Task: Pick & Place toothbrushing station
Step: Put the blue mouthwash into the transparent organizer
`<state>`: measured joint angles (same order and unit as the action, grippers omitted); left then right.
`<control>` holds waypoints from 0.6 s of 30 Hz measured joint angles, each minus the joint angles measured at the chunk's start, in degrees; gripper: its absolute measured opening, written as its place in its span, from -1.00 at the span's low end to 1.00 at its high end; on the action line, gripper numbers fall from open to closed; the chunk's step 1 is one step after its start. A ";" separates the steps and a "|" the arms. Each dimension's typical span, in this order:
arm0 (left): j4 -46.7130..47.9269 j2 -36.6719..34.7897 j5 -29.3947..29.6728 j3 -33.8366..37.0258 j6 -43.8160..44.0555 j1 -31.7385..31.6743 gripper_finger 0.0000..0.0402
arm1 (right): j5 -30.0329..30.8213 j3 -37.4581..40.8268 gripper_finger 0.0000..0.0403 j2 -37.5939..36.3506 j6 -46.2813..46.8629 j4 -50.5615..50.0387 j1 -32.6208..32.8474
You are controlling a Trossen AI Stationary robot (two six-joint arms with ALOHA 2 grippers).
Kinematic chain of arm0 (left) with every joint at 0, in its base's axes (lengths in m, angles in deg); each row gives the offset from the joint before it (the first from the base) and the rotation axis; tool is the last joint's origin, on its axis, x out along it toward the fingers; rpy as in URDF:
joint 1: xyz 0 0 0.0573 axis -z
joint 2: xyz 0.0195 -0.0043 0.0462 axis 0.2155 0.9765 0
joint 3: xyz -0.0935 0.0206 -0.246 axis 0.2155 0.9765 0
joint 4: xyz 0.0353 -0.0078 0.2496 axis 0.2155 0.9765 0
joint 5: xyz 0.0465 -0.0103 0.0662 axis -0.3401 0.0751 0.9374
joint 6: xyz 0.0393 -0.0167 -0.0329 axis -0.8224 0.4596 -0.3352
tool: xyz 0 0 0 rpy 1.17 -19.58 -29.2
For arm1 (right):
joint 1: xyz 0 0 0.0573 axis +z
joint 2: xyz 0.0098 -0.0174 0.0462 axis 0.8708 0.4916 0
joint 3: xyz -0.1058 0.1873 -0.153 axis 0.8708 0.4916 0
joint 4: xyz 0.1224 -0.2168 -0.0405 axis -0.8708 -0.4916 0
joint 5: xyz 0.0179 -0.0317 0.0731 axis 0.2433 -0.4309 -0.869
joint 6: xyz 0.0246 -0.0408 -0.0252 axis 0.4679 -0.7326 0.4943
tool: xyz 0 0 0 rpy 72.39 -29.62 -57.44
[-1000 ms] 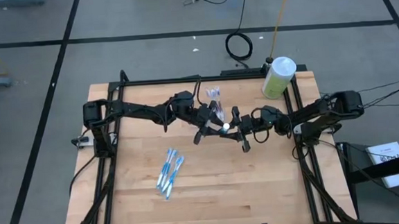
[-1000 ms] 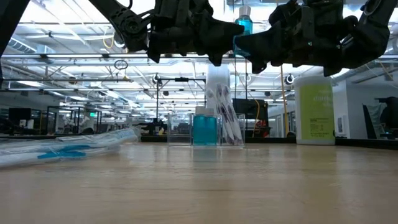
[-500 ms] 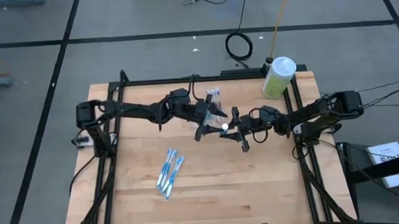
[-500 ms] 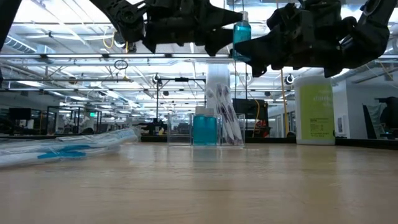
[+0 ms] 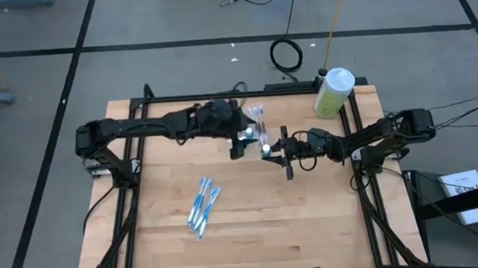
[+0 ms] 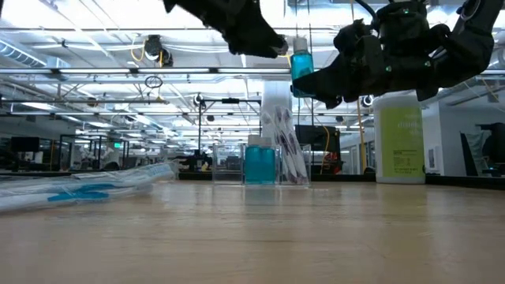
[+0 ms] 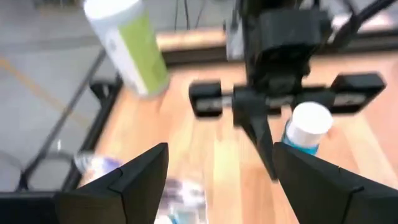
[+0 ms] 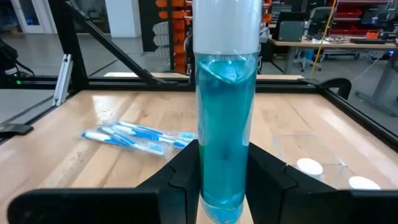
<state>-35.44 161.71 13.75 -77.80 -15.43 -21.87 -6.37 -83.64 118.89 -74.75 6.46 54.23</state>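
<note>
1. Start at your left: the packaged toothbrushes (image 5: pixel 203 205) lie flat on the wooden table (image 5: pixel 328 228), well apart from both arms. You can count about three blue-and-white packs in one loose bundle, though they overlap too much for an exact count. They look like stock waiting to be placed.
2. Your left gripper (image 5: pixel 240 144) hovers beside the toothbrushing station, its fingers spread wide with nothing between them. In its wrist view, the table, the other arm with its blue bottle, the green bottle and the station's items show past the fingers.
3. The toothbrushing station (image 5: pixel 257 124) sits near the table's far edge, about mid-width. This clear tray (image 6: pixel 260 167) already holds two blue bottles and some packaged purple-and-white toothbrushes. You cannot count the toothbrushes.
4. Your right gripper (image 8: pixel 222 163) is closed on a small bottle of blue liquid (image 8: pixel 225 109) with a white cap, held upright and lifted off the table, just to the right of the station. The upright hold probably lets it go straight down into a tray slot.
5. At the far right corner, one green bottle (image 5: pixel 333 92) with a white cap stands alone, away from the action.
6. Count: three blue bottles, one tray, one green bottle.
</note>
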 joint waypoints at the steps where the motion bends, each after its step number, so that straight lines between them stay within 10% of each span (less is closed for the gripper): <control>1: 4.20 0.97 0.37 -2.55 0.28 0.16 0.46 | 0.04 0.00 -0.55 0.00 -0.09 -0.04 -0.02; 18: 30.98 15.42 1.68 -28.66 -6.77 5.74 0.46 | 0.50 0.02 -0.55 -0.02 -0.05 -4.12 -0.04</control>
<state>-4.46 177.13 15.42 -106.46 -22.19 -16.13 -5.87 -83.62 118.87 -74.80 2.33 54.18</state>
